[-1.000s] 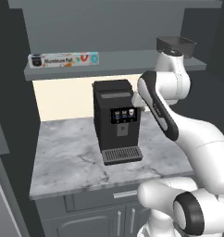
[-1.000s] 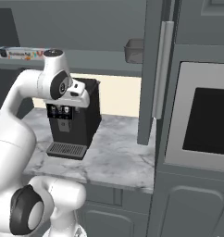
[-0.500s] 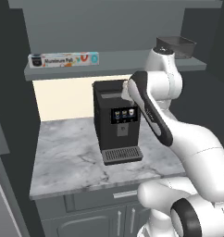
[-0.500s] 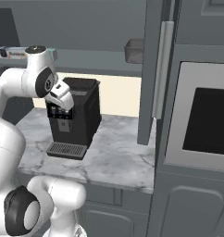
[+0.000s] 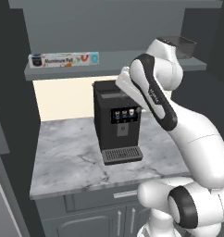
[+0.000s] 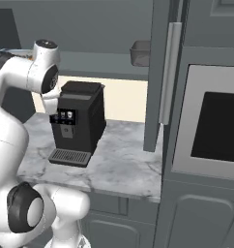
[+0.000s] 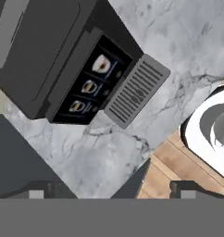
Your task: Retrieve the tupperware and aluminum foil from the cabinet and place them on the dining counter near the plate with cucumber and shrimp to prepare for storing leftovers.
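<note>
Step in hand: judged as the approach to the dark grey wall cabinet with plain grey shelves (image 5: 109, 62); nothing picked up yet, arm raised in front of the shelf.
Aluminum foil: long slim light-grey carton printed "Aluminum Foil" (image 5: 64, 59), lying flat on the shelf, upper left of the left base frame.
Tupperware: small dark grey boxy plastic tub with flared rim (image 6: 139, 52), upright on the same shelf, upper centre of the right base frame; partly hidden by the arm at upper right of the left base frame (image 5: 183, 46).
Gripper: two small dark finger tips (image 7: 113, 189) at the bottom of the hand frame, well apart, nothing between them; pointing down over the tall black coffee machine (image 7: 63, 60) and the short grey-white marble counter (image 7: 109, 152).
Next move calls for: likely tilting the hand up from the counter toward the shelf, lining up on one item, then closing on it.
Watch for: coffee machine top close under the shelf.
</note>
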